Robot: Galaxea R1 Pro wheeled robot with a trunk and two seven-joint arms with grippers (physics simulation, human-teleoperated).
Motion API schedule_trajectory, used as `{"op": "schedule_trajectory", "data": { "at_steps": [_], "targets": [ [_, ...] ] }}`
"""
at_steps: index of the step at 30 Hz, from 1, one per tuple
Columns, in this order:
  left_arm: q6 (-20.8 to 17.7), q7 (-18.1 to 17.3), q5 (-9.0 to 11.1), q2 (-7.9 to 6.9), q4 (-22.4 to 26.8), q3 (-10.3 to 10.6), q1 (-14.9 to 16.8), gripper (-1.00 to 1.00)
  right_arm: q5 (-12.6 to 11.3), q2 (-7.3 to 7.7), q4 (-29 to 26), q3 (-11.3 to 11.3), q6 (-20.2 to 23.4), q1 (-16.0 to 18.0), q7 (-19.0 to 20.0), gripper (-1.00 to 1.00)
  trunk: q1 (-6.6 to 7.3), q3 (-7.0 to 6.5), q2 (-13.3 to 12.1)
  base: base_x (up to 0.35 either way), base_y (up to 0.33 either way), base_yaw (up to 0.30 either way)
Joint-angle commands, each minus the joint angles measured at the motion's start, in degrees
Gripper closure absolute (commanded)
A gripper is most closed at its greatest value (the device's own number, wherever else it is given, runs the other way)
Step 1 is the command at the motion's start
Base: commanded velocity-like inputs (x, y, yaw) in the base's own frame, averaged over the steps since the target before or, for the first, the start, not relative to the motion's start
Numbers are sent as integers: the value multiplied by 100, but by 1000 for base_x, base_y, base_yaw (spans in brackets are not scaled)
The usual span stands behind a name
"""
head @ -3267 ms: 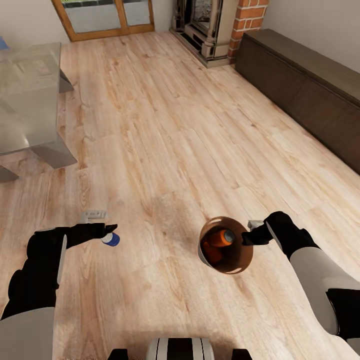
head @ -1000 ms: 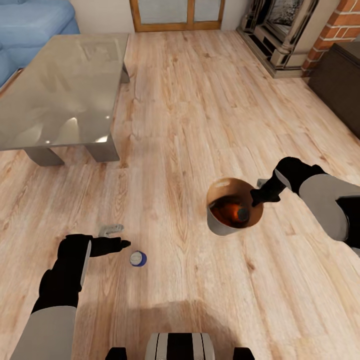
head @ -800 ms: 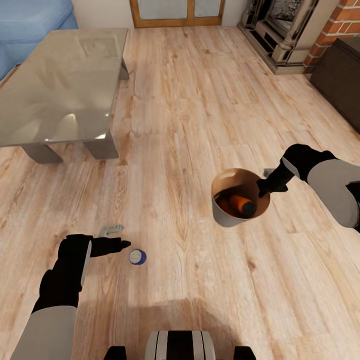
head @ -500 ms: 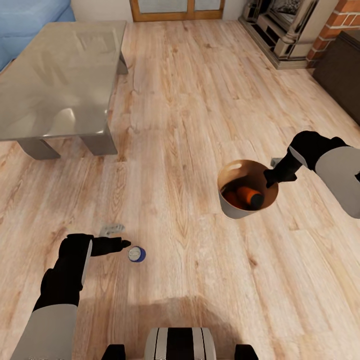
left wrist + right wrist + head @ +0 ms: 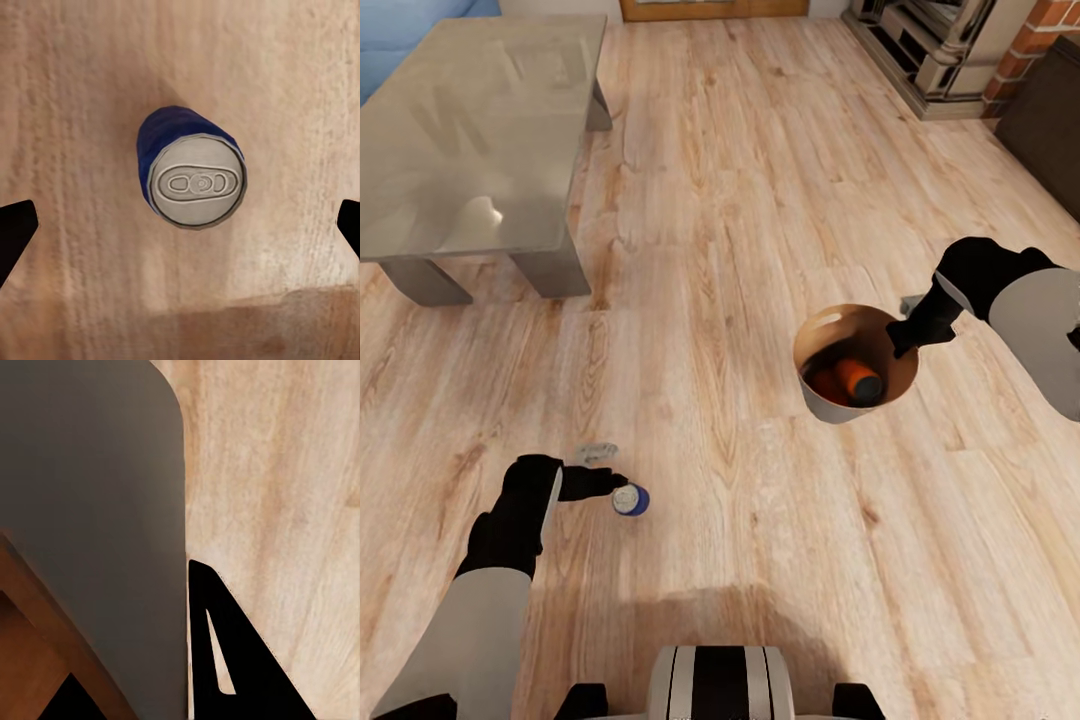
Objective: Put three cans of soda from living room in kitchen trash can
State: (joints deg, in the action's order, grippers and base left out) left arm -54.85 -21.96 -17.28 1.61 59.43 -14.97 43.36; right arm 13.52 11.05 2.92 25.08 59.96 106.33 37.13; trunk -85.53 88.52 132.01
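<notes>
The left gripper's fingers stand wide apart, one at each edge of the left wrist view, with the blue can centred between them but touching neither; the can stands upright on the wooden floor, silvery top up, well to the robot's left of the bin. The right gripper pinches the bin's rim, one dark finger outside the grey wall and one inside against the brown lining, so it holds the bin aloft. Inside the bin lie the two orange cans, tilted against each other. Judging by this, two of three cans are binned; the blue one is not yet grasped, and the bin has yet to reach the kitchen; the glass coffee table beyond the blue can shows this is the living room.
</notes>
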Motion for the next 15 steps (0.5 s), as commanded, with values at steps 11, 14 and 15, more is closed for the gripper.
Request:
{"op": "schedule_trajectory", "data": {
  "at_steps": [11,14,15],
  "targets": [
    [-4,17,-17,-7,702,-1,-39,-100,-7,-37,-2,126,4,10,22,100,-65,152,121,0,0,0],
    [-22,15,-29,-1,740,-5,-39,-100,-7,-89,-1,128,4,10,22,100,-131,233,241,0,0,0],
    [-23,14,-33,2,742,-5,-39,-100,-7,-99,-2,128,4,10,22,100,-153,260,281,0,0,0]
  ]
}}
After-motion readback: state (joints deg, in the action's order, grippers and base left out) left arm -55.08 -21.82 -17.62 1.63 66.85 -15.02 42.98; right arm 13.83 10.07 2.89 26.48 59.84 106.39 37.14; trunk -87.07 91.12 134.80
